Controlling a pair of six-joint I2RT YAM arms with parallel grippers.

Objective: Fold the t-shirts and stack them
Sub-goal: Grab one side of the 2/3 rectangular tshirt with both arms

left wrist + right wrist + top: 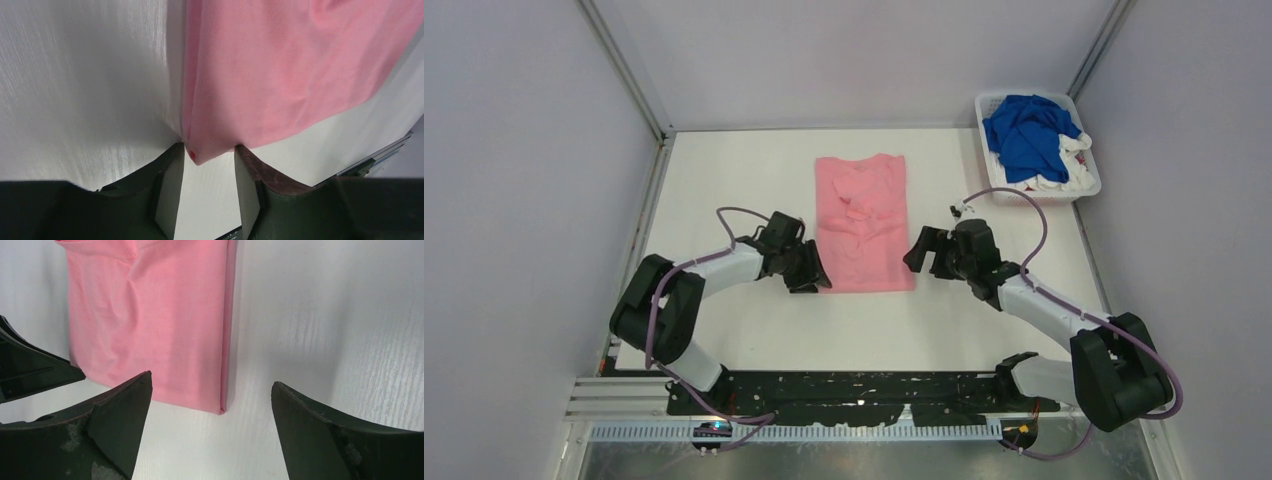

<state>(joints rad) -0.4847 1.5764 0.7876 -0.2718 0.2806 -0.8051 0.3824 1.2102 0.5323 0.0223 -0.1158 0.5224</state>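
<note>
White table [754, 340], pale-walled, holds the pink t-shirt [864, 220]; left claw [817, 280] and right claw [917, 255] both spread.

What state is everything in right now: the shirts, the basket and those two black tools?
pink shirt: folded into a long rectangle, flat on the table.
basket: upright, holding cloth.
blue shirt: crumpled, on top in the basket.
white shirts: crumpled, under the blue one.
left tool: open, the pink shirt's near left corner at its tips.
right tool: open wide, holding nothing, by the near right corner.
</note>
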